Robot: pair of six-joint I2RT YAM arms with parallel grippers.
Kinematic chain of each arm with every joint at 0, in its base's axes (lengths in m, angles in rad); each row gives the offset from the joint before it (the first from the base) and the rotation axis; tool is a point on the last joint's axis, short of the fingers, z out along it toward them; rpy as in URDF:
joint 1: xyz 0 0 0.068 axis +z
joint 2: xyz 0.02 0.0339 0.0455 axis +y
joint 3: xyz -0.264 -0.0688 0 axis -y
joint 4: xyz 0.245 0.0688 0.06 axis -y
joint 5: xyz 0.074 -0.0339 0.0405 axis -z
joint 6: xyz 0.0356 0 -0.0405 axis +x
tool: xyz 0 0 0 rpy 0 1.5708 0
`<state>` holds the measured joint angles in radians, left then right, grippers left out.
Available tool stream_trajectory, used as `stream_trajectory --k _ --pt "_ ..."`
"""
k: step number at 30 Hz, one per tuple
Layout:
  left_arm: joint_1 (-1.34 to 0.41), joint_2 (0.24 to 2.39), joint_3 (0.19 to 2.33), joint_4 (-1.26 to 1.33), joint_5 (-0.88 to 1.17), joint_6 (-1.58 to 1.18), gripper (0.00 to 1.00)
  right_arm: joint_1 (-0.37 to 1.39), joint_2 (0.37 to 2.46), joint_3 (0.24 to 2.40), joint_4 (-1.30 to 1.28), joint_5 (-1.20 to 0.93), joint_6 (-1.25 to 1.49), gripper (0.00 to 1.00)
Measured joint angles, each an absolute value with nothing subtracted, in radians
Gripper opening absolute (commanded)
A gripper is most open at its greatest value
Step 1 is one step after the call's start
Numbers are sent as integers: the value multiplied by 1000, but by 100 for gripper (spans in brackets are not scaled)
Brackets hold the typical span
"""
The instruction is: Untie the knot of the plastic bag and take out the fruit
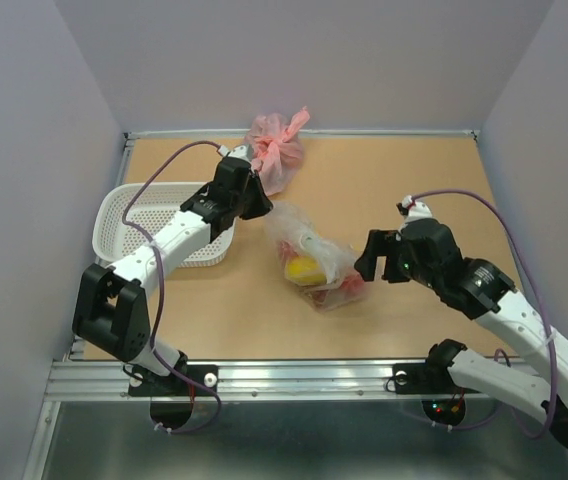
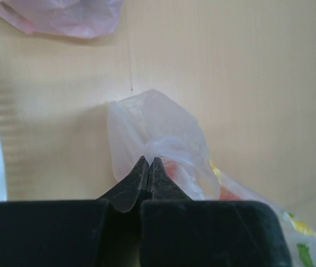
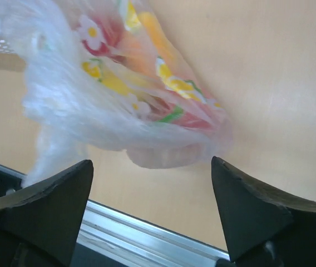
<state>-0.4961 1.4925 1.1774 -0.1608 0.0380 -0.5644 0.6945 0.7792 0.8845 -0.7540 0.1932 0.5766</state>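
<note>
The clear plastic bag [image 1: 316, 262] lies in the middle of the table with fruit inside: a yellow piece [image 1: 302, 270] and a red one [image 1: 350, 290]. My left gripper [image 1: 265, 208] is at the bag's far end, shut on a fold of its thin film [image 2: 152, 119]. In the left wrist view the jaws [image 2: 148, 161] meet on the plastic. My right gripper [image 1: 363, 265] stands open just right of the bag's near end. In the right wrist view the bag [image 3: 91, 111] hangs above the open gripper [image 3: 151, 166], untouched, with yellow [image 3: 113, 83], orange [image 3: 152, 33] and red [image 3: 194, 119] fruit showing. I cannot make out the knot.
A white basket [image 1: 114, 215] sits at the left beside my left arm. A tied pink bag [image 1: 276, 150] lies against the back wall. The metal rail [image 3: 147, 228] runs along the table's near edge, below the right gripper.
</note>
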Motion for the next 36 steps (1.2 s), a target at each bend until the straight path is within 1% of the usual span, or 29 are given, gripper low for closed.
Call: stream_trajectory --k 3,6,10,15,18,22,31,36 --pt "-498 1486 1138 -145 76 -551 0 694 886 984 -757 166 517 94" --pt "-498 1459 1123 -144 105 -537 0 694 1017 1114 -744 128 466 94" --pt "-498 1404 1123 -135 124 -524 0 694 1139 1217 -721 76 419 91" --pt "-503 1364 1123 -122 136 -520 0 694 1248 1263 -708 25 353 89" --pt "-505 1364 1123 -125 134 -521 0 694 1291 1264 -707 -22 311 86" --pt "-505 1364 1124 -134 124 -525 0 694 1293 1263 -706 -89 276 83" --pt "-521 1398 1169 -158 89 -543 0 694 1183 1262 -690 -193 235 84" --pt "-545 1407 1179 -166 67 -564 0 694 1184 1254 -672 -228 203 83"
